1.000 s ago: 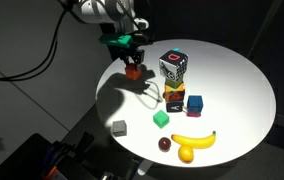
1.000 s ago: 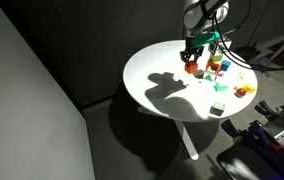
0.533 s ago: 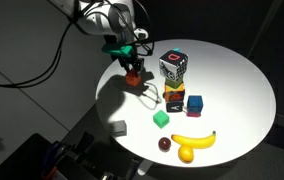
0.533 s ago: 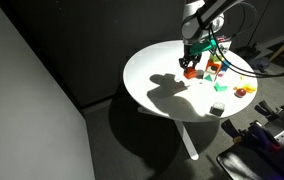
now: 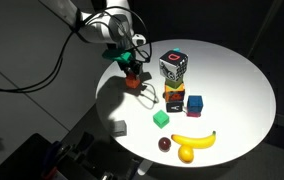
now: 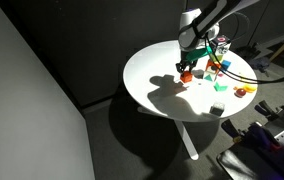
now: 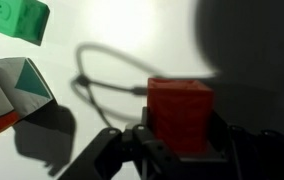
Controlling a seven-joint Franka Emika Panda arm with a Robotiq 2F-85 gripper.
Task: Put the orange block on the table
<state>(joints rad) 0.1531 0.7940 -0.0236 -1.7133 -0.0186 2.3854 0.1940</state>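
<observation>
Block: small plain orange-red cube [image 7: 180,112], lower centre of the wrist view, clamped between the jaws of your gripper [image 5: 132,74].
Height: over the round white worktop [image 5: 232,80]; whether it touches, you cannot tell.
Your move: settle it flat, then release and lift straight.
Ignore: thin dark loop-shaped shadow of your own cables, left of the cube.

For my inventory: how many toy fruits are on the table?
3, together at the table edge nearest the camera in an exterior view: a banana, a dark red fruit at its end, a yellow fruit beside both. More may be hidden.
</observation>
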